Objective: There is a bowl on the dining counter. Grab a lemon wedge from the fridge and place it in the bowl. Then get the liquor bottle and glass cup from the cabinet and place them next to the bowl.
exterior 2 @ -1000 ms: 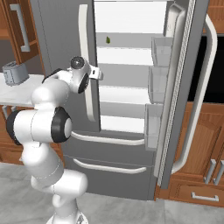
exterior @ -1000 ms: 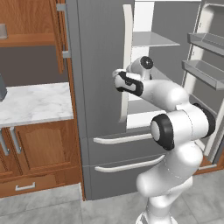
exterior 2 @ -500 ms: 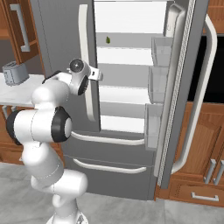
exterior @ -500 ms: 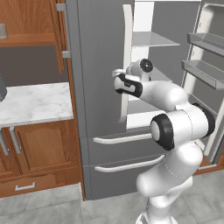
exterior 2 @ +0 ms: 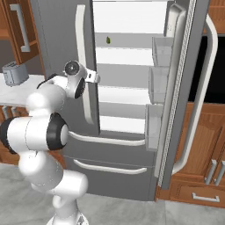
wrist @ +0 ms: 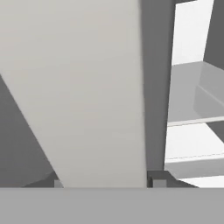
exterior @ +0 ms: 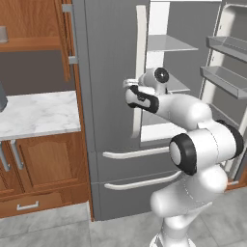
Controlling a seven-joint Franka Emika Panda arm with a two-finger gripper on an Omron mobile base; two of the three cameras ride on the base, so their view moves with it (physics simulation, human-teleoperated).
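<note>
We see the jaws point(wrist: 105, 183) straddling the fridge's point(exterior: 108, 58) upright left handle point(wrist: 83, 92); contact cannot be told.

matt grey fridge point(exterior: 108, 72) (metal-like), marble counter point(exterior: 36, 113)

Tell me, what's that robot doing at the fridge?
The white robot arm has its gripper at the long pale handle of the fridge's left door, which has just begun to open. In the hand view that handle sits between the two jaws, which are closing in on it. The right door is swung open, and a small green lemon wedge sits on an upper shelf inside.
</note>
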